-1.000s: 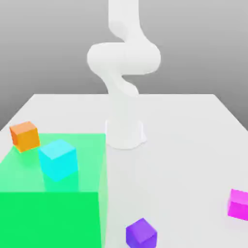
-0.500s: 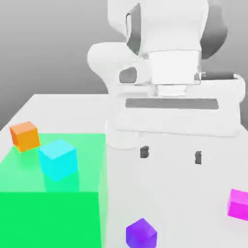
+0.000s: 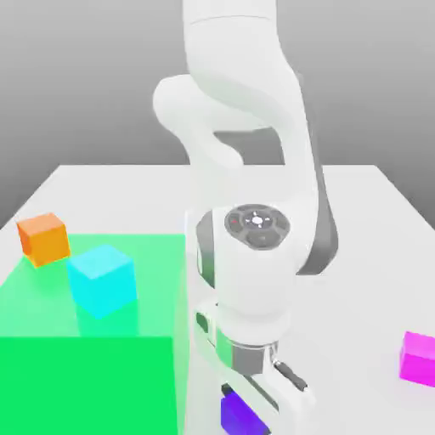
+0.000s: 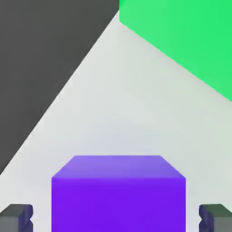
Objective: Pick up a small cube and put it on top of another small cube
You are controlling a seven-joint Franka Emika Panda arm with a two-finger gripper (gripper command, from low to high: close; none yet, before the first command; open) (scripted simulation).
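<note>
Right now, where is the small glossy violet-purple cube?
The small glossy violet-purple cube sits on the white table at the exterior view's bottom edge, under the gripper, just right of the green block.

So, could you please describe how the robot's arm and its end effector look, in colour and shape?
The arm is glossy white, made of thick rounded segments with grey bands at the joints. One joint carries a dark round cap with small markings. The end effector is white and grey. Its fingertips are dark grey and blocky.
</note>
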